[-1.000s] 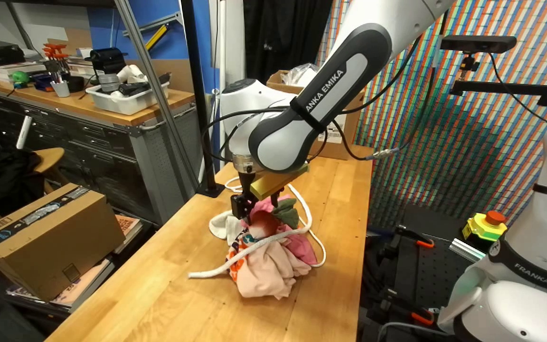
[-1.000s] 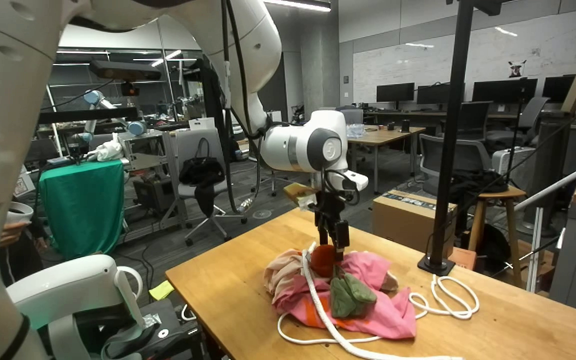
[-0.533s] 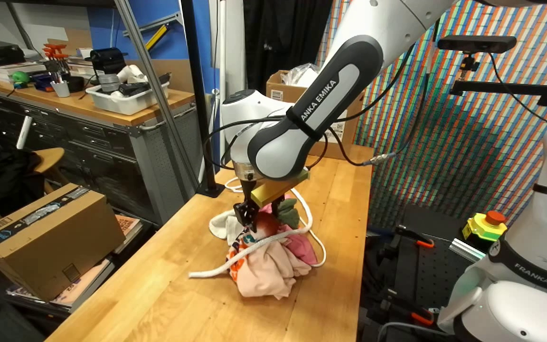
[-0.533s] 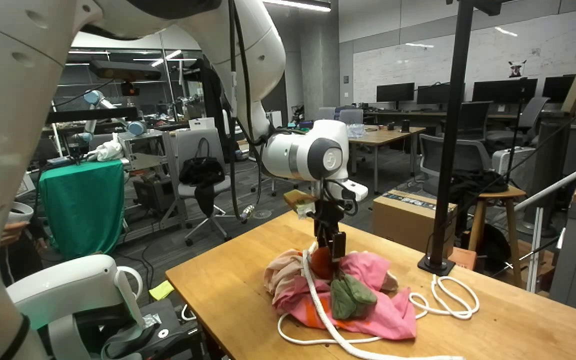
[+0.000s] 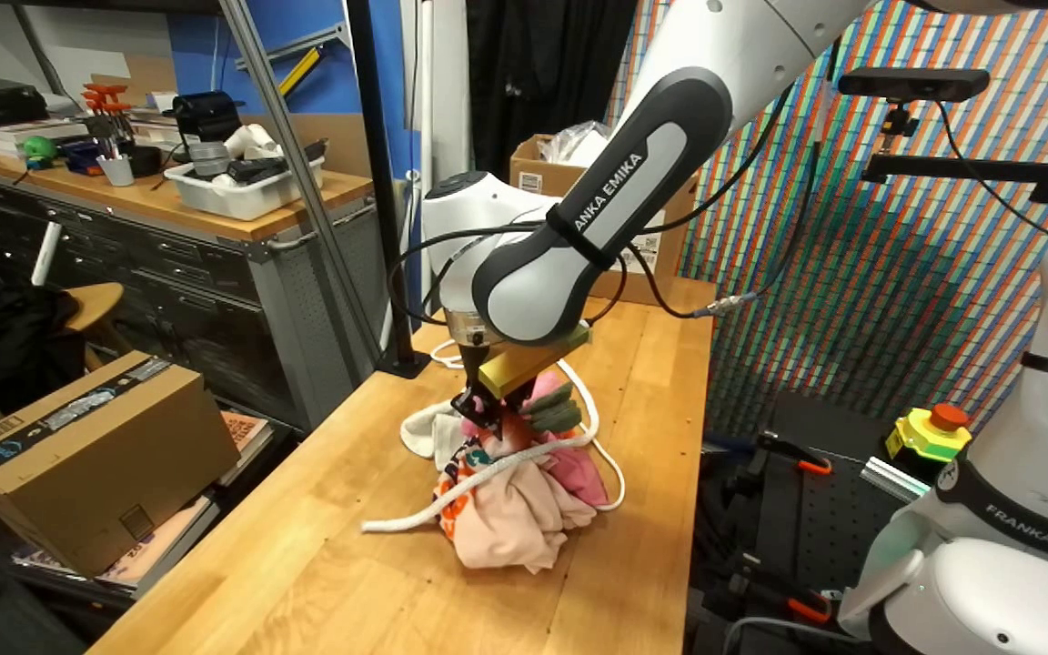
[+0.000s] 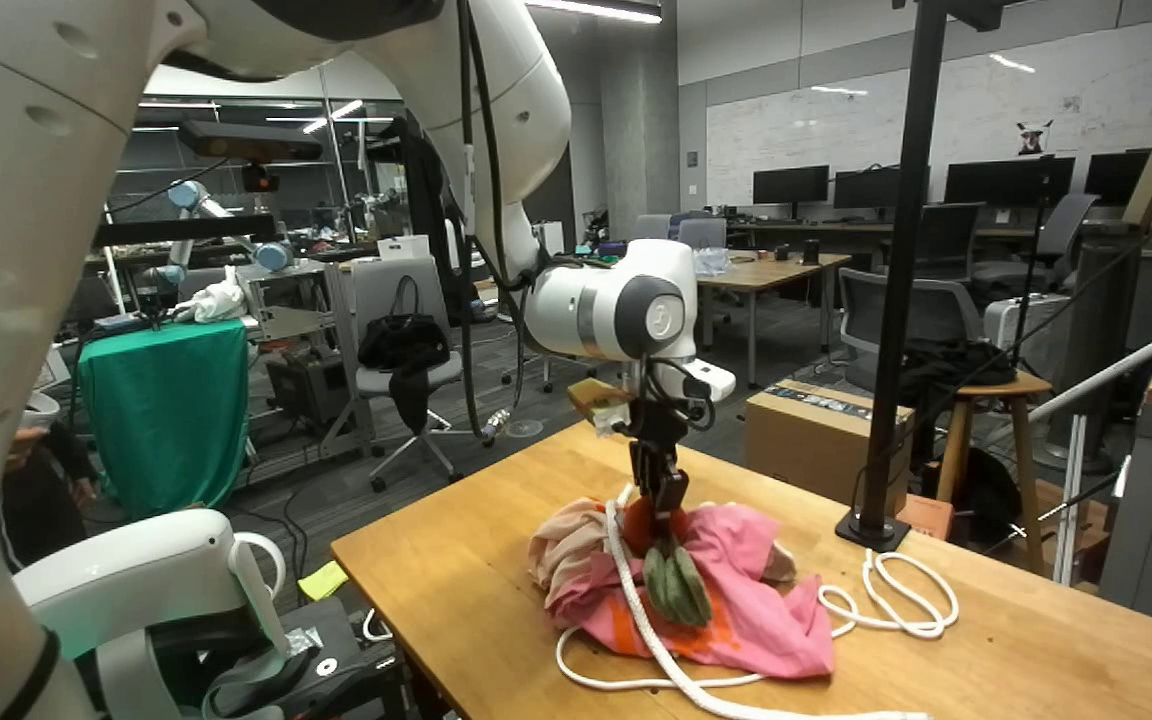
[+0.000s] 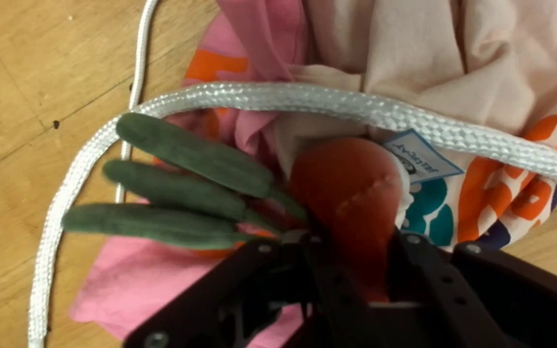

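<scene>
We read "JELLYCAT" on the tag [image 7: 418,159] & "FRANKA EMIKA" on the arm base [image 5: 1042,529]. Our end effector [image 7: 358,246] grips the red plush toy [image 7: 348,176] w/ 3 green leaves [image 7: 196,155], atop crumpled cloth [image 7: 133,280] on the bench [image 7: 17,96].

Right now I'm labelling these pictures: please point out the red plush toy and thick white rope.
Red plush toy [image 7: 348,188], wrist view: rounded body.
Thick white rope [image 7: 240,94], wrist view: arched middle.

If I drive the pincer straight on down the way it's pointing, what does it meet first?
The plush radish, which the pincer holds between its jaws. Just past it, probably the bunched pink cloth, though how close that lies is hidden.
</scene>
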`<state>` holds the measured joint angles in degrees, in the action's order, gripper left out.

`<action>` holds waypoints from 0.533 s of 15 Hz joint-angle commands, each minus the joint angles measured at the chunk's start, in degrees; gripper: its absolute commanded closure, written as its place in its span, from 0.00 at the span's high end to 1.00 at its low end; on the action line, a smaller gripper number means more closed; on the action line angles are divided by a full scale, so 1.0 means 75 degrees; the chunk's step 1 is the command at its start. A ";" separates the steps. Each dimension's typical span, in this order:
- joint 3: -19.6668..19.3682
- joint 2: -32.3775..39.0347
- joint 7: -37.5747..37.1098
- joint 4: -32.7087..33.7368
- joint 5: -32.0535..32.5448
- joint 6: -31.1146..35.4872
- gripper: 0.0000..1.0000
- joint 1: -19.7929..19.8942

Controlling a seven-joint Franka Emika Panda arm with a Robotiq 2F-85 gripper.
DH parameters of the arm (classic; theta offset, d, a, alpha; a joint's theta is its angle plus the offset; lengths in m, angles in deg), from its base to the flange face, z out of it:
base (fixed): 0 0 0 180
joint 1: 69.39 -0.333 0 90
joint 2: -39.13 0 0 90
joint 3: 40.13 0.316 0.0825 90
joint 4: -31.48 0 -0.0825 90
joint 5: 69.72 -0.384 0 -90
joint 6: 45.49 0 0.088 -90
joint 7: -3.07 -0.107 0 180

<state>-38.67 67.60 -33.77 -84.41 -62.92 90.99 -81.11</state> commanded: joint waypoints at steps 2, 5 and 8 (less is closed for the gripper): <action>-0.0201 -0.0238 -0.0166 0.0045 -0.0041 -0.0177 0.08 -0.0229; -0.0329 -0.0587 -0.0400 0.0043 0.0103 -0.0187 0.08 -0.0314; -0.0407 -0.0987 -0.0511 0.0238 0.0185 -0.0508 0.08 -0.0303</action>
<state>-40.44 64.05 -35.88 -83.83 -62.46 90.58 -82.42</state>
